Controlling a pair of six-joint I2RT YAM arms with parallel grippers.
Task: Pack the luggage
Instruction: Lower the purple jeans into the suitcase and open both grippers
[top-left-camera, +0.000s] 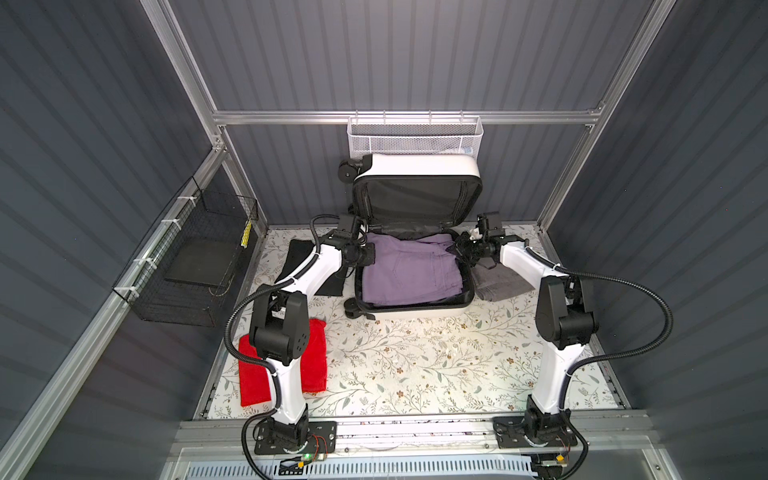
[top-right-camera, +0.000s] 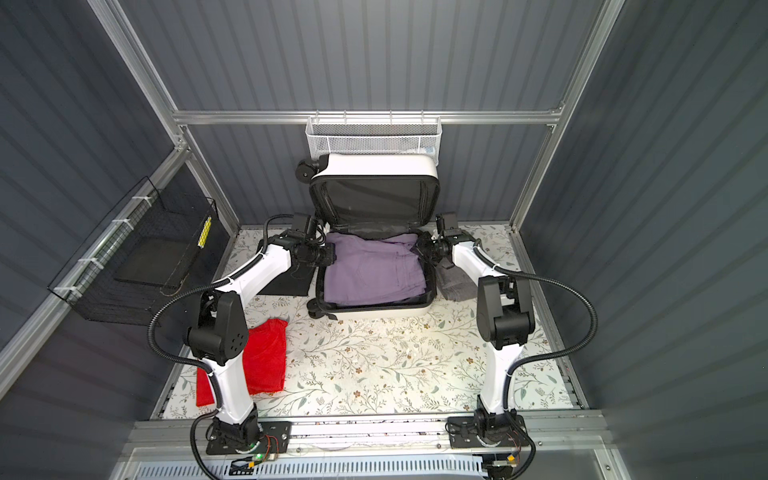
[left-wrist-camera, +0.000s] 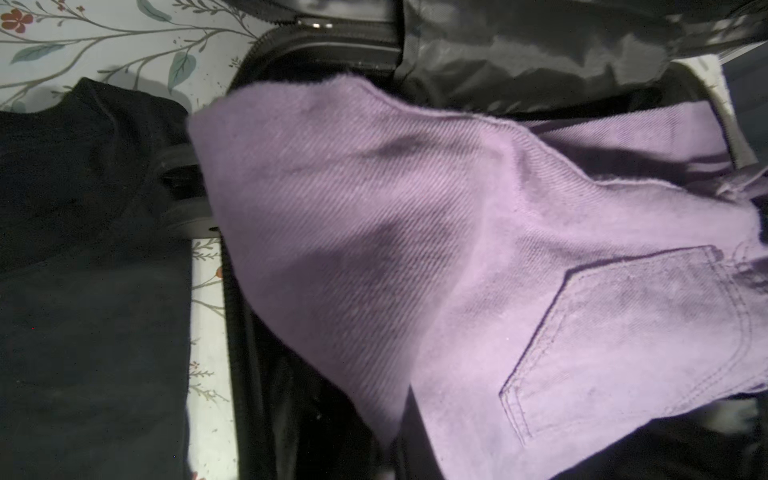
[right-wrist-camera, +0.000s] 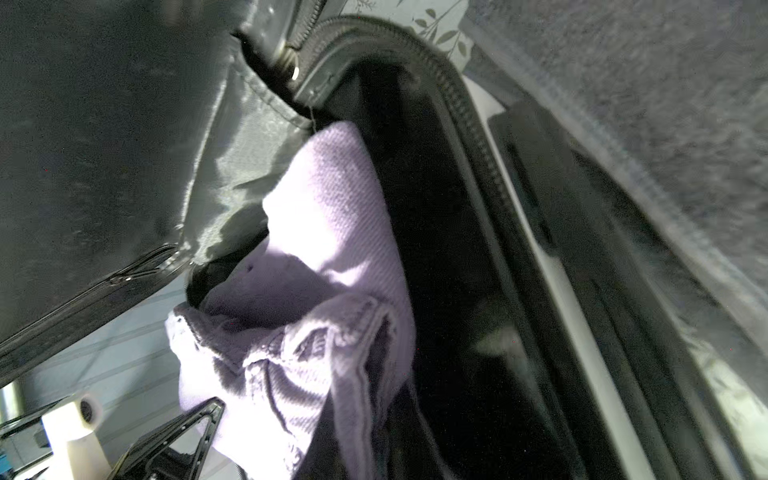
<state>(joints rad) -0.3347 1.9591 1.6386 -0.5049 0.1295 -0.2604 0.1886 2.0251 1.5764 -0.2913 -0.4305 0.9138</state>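
Item: purple jeans (top-left-camera: 411, 270) in open luggage (top-left-camera: 415, 309); your left tool (top-left-camera: 371, 257) and right tool (top-left-camera: 459, 248) clamp opposite edges, likely to flatten them.

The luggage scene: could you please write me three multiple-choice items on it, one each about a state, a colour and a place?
1. The luggage is: A zipped shut; B open with its lid raised; C upside down.
2. The garment inside it is: A purple; B green; C yellow.
3. The red cloth lies: A inside the luggage; B on the table by the left arm's base; C over the raised lid.

1 B, the raised lid's black lining shows.
2 A, purple denim fills the lower shell.
3 B, it lies flat on the table's near left part.
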